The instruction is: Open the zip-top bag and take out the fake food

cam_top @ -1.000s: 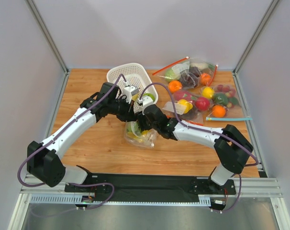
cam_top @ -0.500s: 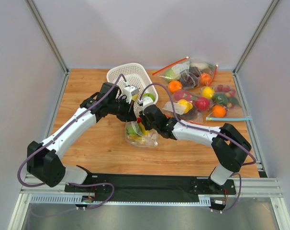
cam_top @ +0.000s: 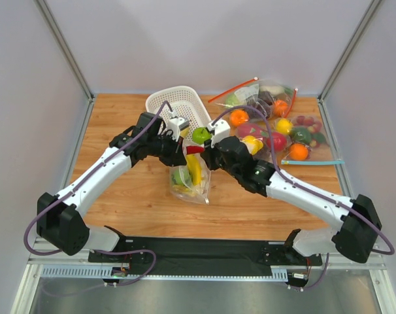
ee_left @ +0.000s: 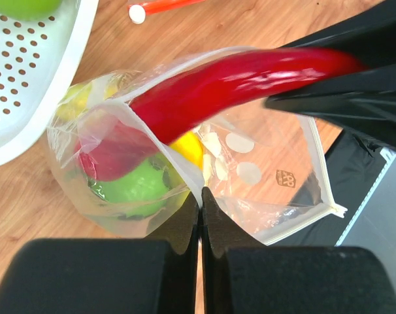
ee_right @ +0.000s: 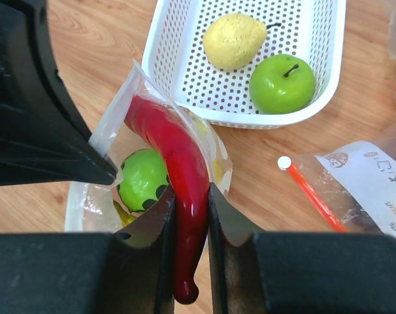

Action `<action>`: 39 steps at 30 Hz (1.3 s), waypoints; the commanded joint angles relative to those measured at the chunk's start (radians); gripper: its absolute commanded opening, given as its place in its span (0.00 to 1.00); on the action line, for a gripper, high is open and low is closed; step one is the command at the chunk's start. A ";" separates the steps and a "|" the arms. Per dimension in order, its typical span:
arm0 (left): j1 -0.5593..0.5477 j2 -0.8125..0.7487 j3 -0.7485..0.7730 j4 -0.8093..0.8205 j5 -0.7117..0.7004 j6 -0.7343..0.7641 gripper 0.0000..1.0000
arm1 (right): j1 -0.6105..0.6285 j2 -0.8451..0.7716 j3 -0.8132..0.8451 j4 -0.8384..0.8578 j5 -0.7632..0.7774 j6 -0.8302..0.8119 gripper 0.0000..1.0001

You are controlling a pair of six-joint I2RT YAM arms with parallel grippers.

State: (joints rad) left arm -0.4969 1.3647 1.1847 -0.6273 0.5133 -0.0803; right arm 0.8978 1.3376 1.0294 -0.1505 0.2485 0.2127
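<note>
The dotted zip-top bag (cam_top: 190,183) lies open on the table in front of the white basket (cam_top: 164,103). My left gripper (cam_top: 180,157) is shut on the bag's rim (ee_left: 197,186) and holds the mouth open. My right gripper (ee_right: 191,196) is shut on the red chili pepper (ee_right: 185,173), which is partly drawn out of the bag's mouth (cam_top: 195,149). A green apple (ee_right: 142,180) and a yellow banana (cam_top: 195,171) remain inside the bag. The basket (ee_right: 165,85) holds a yellowish fruit (ee_right: 232,40) and a second green apple (ee_right: 281,83).
Several clear undotted bags (cam_top: 276,124) of fruit with red and blue zip strips are piled at the back right. One orange zip strip (ee_right: 312,193) lies near the basket's corner. Grey walls enclose the table on three sides.
My right arm has swung out to the right and lifted, drawing the red chili up out of the bag's mouth. The left gripper has kept its hold on the rim.
</note>
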 commanded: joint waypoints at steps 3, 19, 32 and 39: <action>-0.003 -0.019 0.033 0.005 -0.007 0.010 0.00 | -0.003 -0.104 -0.022 -0.070 0.026 0.016 0.00; -0.005 -0.013 0.030 0.006 -0.019 0.010 0.00 | -0.003 -0.347 -0.032 -0.305 0.081 0.028 0.00; -0.003 -0.013 0.032 0.005 -0.021 0.011 0.00 | -0.197 -0.422 0.069 -0.350 0.037 -0.067 0.00; -0.003 -0.018 0.033 0.003 -0.016 0.013 0.00 | -0.339 -0.388 0.127 -0.298 -0.020 -0.116 0.00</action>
State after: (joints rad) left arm -0.4969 1.3647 1.1847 -0.6277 0.4908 -0.0803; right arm 0.6079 0.9356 1.1076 -0.4953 0.2768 0.1444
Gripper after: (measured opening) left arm 0.006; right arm 0.193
